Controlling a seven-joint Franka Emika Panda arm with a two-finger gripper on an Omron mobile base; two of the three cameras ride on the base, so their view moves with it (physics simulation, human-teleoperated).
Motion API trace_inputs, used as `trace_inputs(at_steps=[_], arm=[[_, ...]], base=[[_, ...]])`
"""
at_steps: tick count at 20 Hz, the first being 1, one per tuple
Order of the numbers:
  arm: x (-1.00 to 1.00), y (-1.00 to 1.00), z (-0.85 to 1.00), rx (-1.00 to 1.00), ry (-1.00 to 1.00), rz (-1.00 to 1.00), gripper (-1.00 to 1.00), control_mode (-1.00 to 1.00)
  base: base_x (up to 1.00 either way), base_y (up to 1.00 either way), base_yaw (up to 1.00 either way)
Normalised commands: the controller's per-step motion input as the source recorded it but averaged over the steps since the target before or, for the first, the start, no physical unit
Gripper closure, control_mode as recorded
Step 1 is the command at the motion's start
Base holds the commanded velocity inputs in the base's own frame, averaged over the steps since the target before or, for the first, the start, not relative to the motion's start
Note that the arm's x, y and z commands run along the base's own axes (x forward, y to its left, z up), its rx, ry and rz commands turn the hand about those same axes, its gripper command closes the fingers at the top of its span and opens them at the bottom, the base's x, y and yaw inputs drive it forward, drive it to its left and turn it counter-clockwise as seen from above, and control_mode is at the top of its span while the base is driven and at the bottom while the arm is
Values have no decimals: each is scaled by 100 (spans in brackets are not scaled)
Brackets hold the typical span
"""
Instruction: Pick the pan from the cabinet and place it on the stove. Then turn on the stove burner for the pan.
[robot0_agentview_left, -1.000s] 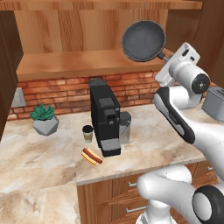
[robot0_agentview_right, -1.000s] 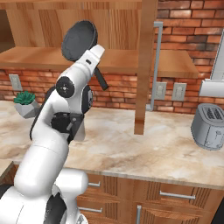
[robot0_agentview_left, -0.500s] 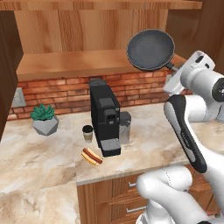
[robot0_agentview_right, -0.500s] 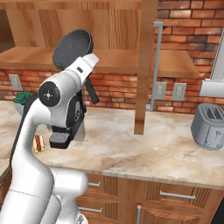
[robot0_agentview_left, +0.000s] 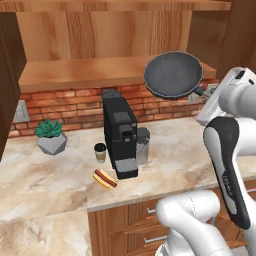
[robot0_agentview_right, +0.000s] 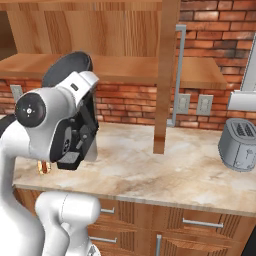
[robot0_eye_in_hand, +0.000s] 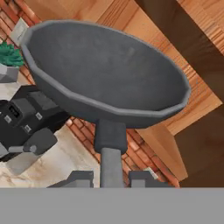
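The arm was bent upward, the gripper (robot0_eye_in_hand: 111, 177) raised near the cabinet (robot0_agentview_left: 115, 70) shelf. Its 2 fingers were pinched on the handle of the pan (robot0_agentview_left: 173, 75), held aloft above the counter (robot0_agentview_left: 175, 150).

Hidden and cut-off parts around the lifted pan

In the right base view the arm's white body covers most of the pan (robot0_agentview_right: 67, 67), leaving a dark arc of rim, and hides part of the hotdog (robot0_agentview_right: 43, 167) on the worktop (robot0_agentview_right: 165, 167). In the left base view the pan's handle vanishes behind the wrist, so the jaws' hold cannot be judged there. In the hand view the handle's near end runs off the bottom, and the coffee machine (robot0_eye_in_hand: 26, 116) is cut by the left edge.
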Motion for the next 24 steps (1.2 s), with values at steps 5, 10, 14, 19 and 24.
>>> trace_inputs(at_steps=[5,10,14,19,24], arm=[[-79,8,-8,1,18,8,100,-100],[-79,1,-19,3,14,8,100,-100],[-63,3,-24,0,12,7,100,-100],[-33,5,-19,0,8,6,100,-100],[0,10,-1,0,4,1,100,-100]], base=[[0,0,0],[0,0,0],[0,0,0],[0,0,0],[0,0,0]])
